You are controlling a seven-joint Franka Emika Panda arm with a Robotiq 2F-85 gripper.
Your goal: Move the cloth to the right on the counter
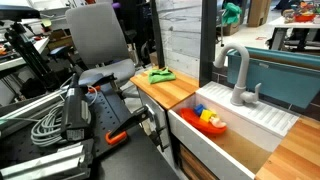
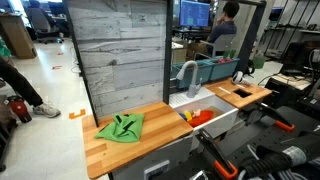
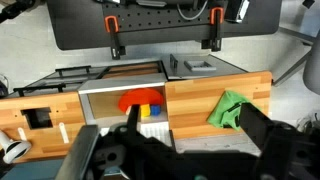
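The green cloth point(image 1: 155, 75) lies crumpled on the wooden counter point(image 1: 178, 92), beside the sink. It shows in both exterior views point(image 2: 122, 127). In the wrist view the cloth point(image 3: 230, 108) lies on the counter point(image 3: 190, 100), and its lower right part is hidden by a finger. My gripper point(image 3: 198, 135) is open and empty, well back from the counter, with its two dark fingers spread wide. I cannot make the gripper out in either exterior view.
A white sink point(image 1: 245, 135) next to the cloth holds a red bowl point(image 1: 210, 122) with coloured toys, also in the wrist view point(image 3: 140, 100). A grey faucet point(image 1: 236, 75) stands behind it. A plank wall point(image 2: 120, 50) backs the counter. Cables and orange clamps point(image 1: 118, 135) lie near the robot base.
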